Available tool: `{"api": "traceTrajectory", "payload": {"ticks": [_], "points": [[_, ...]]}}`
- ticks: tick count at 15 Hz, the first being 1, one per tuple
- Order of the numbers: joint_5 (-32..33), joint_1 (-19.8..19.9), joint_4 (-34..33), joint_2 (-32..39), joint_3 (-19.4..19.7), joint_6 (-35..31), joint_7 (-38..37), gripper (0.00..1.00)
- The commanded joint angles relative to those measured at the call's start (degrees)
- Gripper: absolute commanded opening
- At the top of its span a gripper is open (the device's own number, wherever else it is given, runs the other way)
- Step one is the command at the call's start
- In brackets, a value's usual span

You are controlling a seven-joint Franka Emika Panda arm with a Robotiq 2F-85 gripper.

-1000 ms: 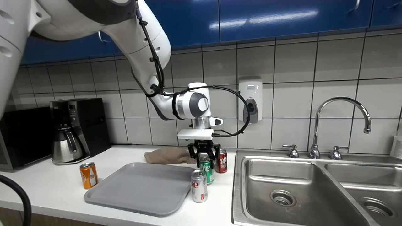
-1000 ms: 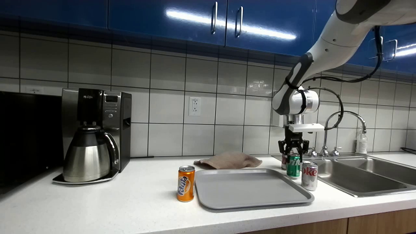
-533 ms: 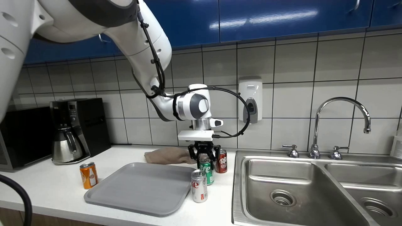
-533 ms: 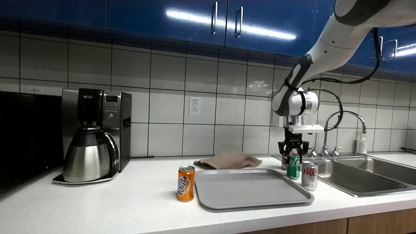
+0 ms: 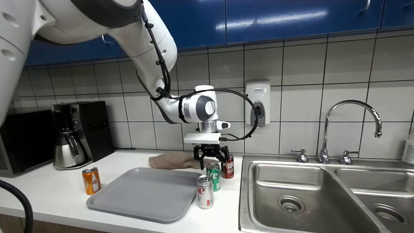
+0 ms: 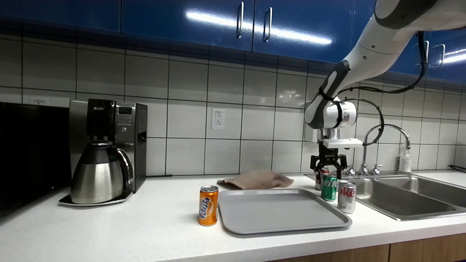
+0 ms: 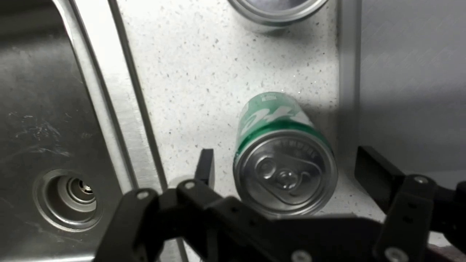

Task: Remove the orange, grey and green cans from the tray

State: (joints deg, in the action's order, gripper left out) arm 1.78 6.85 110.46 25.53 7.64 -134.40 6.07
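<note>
Upright on the counter stands the green can (image 5: 214, 179), off the right edge of the grey tray (image 5: 145, 194). My gripper (image 7: 290, 169) is open around its top, with a gap between the can and each of the fingers (image 7: 378, 174). In front of it is the silver-grey can (image 6: 346, 198), also upright on the counter beside the tray; in the wrist view only part of its lid (image 7: 278, 9) shows at the top. The orange can (image 6: 208, 205) stands on the counter at the tray's left edge. No can sits on the tray.
A red can (image 5: 228, 166) stands close behind the green one, near the gripper's finger. The steel sink (image 5: 247, 194) lies to the right. Behind the tray is a brown cloth (image 6: 256, 180). A coffee maker (image 6: 98, 174) stands far left, and a tiled wall rises behind.
The gripper was shut on the green can; its fingers have now spread and let go. Before that, the can came down slightly with the arm. The orange and silver-grey cans have not moved.
</note>
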Motion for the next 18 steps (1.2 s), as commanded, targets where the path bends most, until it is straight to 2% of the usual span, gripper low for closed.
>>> {"api": "traceTrajectory", "payload": {"ticks": [1, 10, 18], "points": [[-0.85, 1.44, -0.40, -2.28, -1.02, 2.17, 0.92, 1.00], [-0.36, 0.93, 3.30, -8.74, -0.57, 0.47, 0.34, 1.00], [0.62, 0.32, 10.53, -16.42, -0.35, 0.24, 0.13, 1.00]]}}
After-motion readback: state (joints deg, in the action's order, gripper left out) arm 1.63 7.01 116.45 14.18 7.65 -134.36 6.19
